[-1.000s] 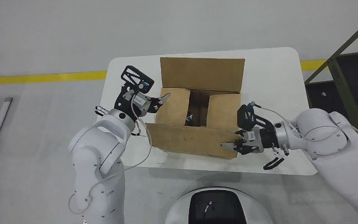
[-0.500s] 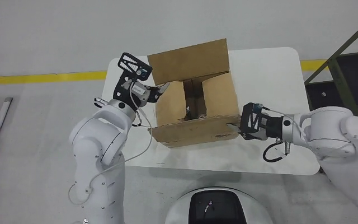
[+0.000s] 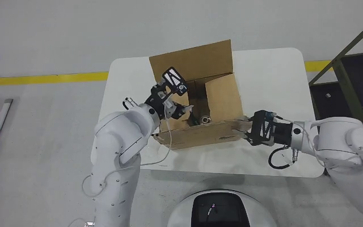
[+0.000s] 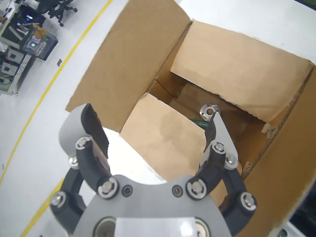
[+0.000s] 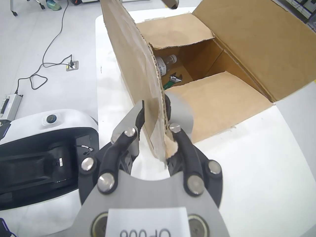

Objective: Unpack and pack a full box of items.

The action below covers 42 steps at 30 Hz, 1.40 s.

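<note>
We see the right gripper (image 5: pixel 154 107) low beside the cardboard box (image 3: pixel 195 135) on the desk (image 3: pixel 272 74), fingers partly open around its upright near flap (image 5: pixel 128 50). The left gripper (image 4: pixel 150 114) hovers above the left inner flap (image 4: pixel 163 134), fingers released. A bottle (image 5: pixel 165 62) and a wrench (image 5: pixel 174 78) lie inside.

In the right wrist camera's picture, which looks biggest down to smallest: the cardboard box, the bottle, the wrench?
1. cardboard box, by far.
2 and 3. bottle and wrench: both small, partly hidden inside the box, looking about alike, so I won't rank them.
</note>
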Available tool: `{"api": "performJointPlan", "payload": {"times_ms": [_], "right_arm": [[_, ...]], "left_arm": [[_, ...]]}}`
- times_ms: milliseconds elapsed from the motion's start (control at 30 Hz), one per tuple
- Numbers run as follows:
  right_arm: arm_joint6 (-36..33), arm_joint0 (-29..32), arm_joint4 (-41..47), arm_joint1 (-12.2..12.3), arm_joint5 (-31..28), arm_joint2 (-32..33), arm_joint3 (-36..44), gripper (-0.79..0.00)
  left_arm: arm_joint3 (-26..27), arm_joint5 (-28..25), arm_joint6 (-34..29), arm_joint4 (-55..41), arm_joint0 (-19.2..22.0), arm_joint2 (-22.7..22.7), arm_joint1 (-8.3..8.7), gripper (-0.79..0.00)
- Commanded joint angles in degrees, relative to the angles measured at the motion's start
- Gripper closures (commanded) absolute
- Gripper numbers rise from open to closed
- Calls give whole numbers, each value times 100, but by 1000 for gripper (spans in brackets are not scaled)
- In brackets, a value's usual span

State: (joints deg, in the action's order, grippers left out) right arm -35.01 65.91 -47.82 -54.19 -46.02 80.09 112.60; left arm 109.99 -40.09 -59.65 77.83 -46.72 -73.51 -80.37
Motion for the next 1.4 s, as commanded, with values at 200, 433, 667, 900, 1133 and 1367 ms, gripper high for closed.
{"api": "performJointPlan", "payload": {"times_ms": [200,433,667,900,1133,1367], "right_arm": [[394,116,627,69,1,628,-152,-268],[625,235,1860,108,349,1095,-683,0],[191,126,2458,109,285,609,-649,0],[-738,-131,3050,128,-195,-153,-831,0],[-1524,-313,2992,184,-436,-535,-969,0],[-1236,-363,2473,201,-155,-469,-971,0]], "left_arm": [[225,-343,-111,-492,-85,165,193,-785],[392,-409,-46,-966,-101,337,534,-785],[595,-220,-235,-1780,-26,462,916,-785],[525,-40,-415,-2365,273,222,1320,-785],[357,-18,-436,-2327,441,76,1605,-785],[369,404,-385,-2315,412,149,1634,-785]]}}
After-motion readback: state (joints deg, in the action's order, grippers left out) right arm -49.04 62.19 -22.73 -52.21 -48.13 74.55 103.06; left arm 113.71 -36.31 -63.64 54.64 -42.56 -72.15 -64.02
